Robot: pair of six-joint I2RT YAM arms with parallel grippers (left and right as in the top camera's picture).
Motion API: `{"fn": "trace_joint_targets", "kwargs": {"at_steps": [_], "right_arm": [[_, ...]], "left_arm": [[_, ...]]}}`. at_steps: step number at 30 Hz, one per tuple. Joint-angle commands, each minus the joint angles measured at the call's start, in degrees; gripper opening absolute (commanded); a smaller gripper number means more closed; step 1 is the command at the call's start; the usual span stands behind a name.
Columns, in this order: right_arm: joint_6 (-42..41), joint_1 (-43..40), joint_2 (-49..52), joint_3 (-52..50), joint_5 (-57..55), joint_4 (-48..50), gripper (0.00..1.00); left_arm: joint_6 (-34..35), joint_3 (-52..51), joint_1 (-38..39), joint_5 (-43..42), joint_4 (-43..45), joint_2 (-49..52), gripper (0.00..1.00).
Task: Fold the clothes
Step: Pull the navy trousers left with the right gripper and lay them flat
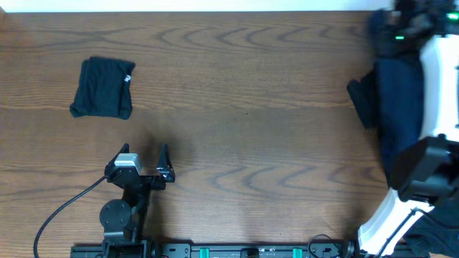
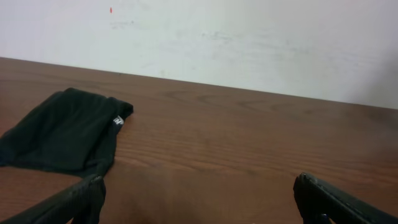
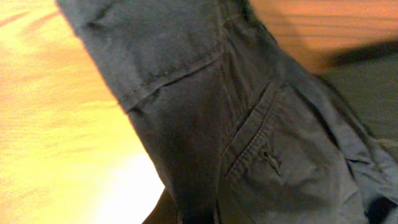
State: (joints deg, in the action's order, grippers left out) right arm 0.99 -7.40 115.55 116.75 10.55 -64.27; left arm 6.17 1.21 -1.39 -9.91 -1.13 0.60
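Note:
A folded black garment (image 1: 104, 88) with a small white label lies flat at the far left of the table. It also shows in the left wrist view (image 2: 62, 134), ahead and to the left. My left gripper (image 1: 147, 154) (image 2: 199, 186) stands open near the front edge, nothing between its fingers, well short of that garment. At the right edge a navy garment (image 1: 398, 100) hangs from my right gripper (image 1: 396, 44), which is shut on it. In the right wrist view this cloth (image 3: 249, 124), with a pocket seam and buttonhole, fills much of the frame and hides the fingers.
The wooden table (image 1: 251, 107) runs wide between the two arms. A dark flap of cloth (image 1: 362, 100) sticks out left of the hanging garment. The white right arm (image 1: 437, 79) stands over the right edge. A pale wall (image 2: 249, 37) rises behind the table.

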Motion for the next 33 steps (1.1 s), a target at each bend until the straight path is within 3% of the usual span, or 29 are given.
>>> {"fn": "trace_joint_targets", "kwargs": {"at_steps": [1, 6, 17, 24, 29, 33], "right_arm": [[-4.79, 8.46, 0.57, -2.29, 9.01, 0.81, 0.01], [-8.37, 20.63, 1.53, -8.9, 8.98, 6.45, 0.01], [-12.35, 45.83, 2.45, -28.09, 8.87, 28.37, 0.04], [-12.33, 55.43, 2.45, -30.67, -4.42, 27.98, 0.1], [-10.54, 57.46, 2.43, -30.53, -5.79, 27.67, 0.24], [-8.83, 56.11, 1.33, -28.63, -5.79, 24.98, 0.46]], "left_arm": [[-0.07, -0.98, 0.2, -0.59, -1.86, -0.35, 0.98], [-0.09, -0.98, 0.2, -0.59, -1.86, -0.35, 0.98], [-0.07, -0.98, 0.2, -0.59, -1.86, -0.37, 0.98], [-0.09, -0.98, 0.2, -0.59, -1.86, -0.35, 0.98], [-0.09, -0.98, 0.2, -0.59, -1.86, -0.35, 0.98], [-0.07, -0.98, 0.2, -0.59, -1.86, -0.35, 0.98]]}}
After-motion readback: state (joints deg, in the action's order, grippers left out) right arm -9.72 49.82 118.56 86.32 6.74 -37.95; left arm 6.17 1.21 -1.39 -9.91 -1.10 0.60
